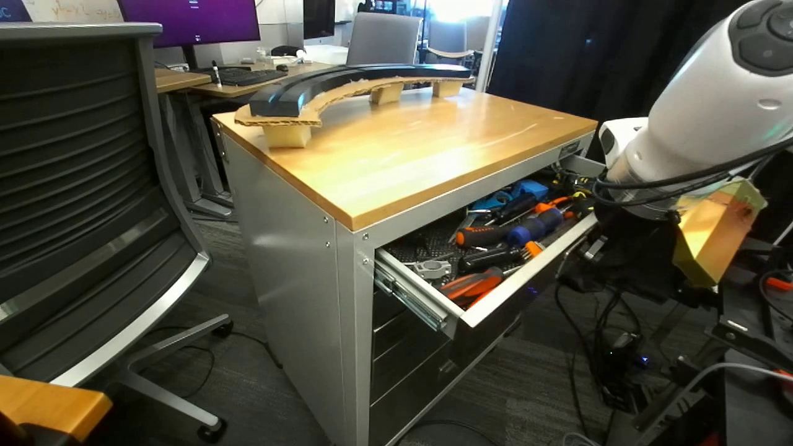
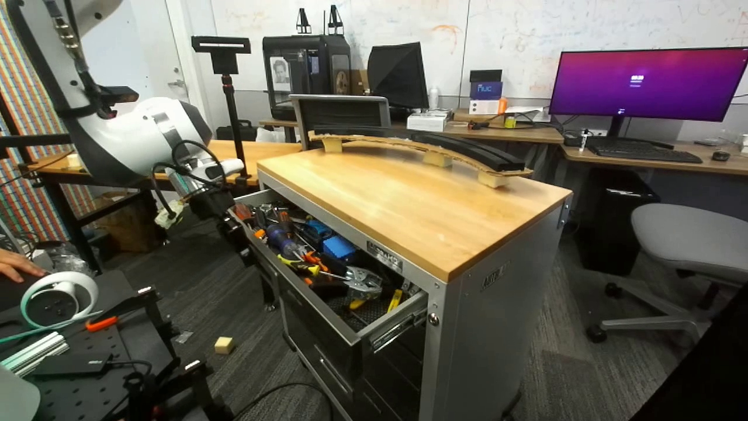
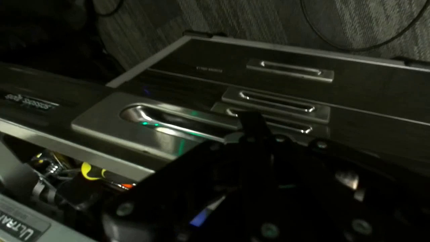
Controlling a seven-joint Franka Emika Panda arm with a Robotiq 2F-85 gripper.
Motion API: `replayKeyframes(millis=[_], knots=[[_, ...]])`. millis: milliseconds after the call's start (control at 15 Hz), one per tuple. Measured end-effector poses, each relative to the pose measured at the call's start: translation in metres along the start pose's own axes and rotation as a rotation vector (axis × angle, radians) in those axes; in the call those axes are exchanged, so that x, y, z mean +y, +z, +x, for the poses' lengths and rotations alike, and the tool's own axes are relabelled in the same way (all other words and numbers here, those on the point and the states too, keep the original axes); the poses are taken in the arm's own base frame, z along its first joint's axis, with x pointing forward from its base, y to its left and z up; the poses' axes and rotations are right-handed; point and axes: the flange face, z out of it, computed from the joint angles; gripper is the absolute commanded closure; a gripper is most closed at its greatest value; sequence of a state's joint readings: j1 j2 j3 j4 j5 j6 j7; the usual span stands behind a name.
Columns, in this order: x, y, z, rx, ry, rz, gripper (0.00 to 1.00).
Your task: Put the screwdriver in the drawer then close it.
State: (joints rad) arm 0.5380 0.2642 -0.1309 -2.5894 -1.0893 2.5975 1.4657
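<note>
Just out from the table's [image 2: 380, 204] front edge: end effector [image 3: 250, 121], fingers together, near the metal handle [image 3: 151, 134] on the front of the drawer [image 1: 530, 271]; contact unclear. Drawer stands open under that edge, packed with tools [image 1: 474, 285], among them an orange-and-black handle [image 1: 482, 236] and a blue handle [image 1: 536, 227]. Inside, just behind the drawer front, a yellow-and-black grip [image 3: 90, 171]; cannot tell whether it is the screwdriver. Along the table's back edge: curved black strip [image 2: 467, 150] on small blocks [image 2: 492, 179]. Beyond, a lit monitor [image 2: 643, 88].
</note>
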Motion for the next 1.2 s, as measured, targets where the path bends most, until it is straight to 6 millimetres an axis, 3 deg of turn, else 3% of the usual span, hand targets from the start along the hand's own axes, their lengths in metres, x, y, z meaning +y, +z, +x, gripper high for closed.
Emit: replayKeyframes(millis=[400, 667, 867, 1200], knots=[[-0.018, 0.014, 0.021, 0.291, -0.105, -0.008, 1.0], [-0.035, 0.019, 0.021, 0.482, -0.192, -0.01, 1.0], [-0.037, 0.03, 0.021, 0.576, -0.246, -0.053, 1.0], [-0.033, 0.05, 0.046, 0.689, -0.317, -0.069, 1.0]])
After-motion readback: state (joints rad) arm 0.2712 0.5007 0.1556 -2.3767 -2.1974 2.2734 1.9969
